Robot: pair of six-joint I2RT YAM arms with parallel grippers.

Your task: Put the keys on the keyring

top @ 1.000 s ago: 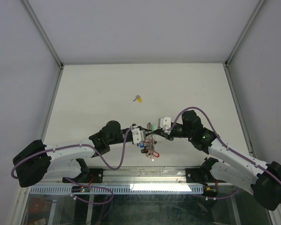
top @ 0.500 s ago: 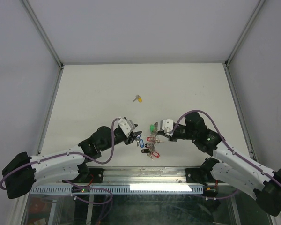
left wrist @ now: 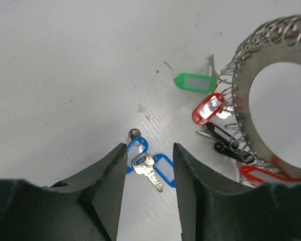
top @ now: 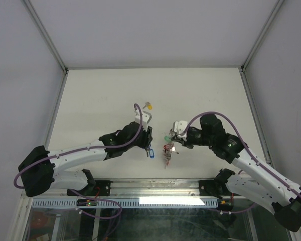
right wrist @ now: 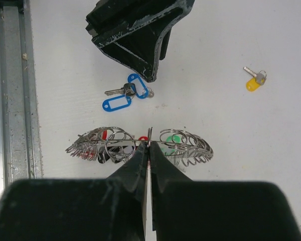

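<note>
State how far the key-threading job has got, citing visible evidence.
Done: neither loose key is on the keyring. In hand: right fingers pinch the keyring; open left fingers hover over the blue-tagged key on the table. Left: thread it, then the yellow-tagged key farther off.

White-and-black left arm [top: 80,154] stretched toward frame centre, black two-finger left gripper [left wrist: 149,150] parted, right gripper [right wrist: 148,145] lower centre, pinched on large silver metal keyring [right wrist: 185,143].

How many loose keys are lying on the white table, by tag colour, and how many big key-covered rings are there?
blue-tagged key: 1
yellow-tagged key: 1
keyring: 1
Total: 3
</note>
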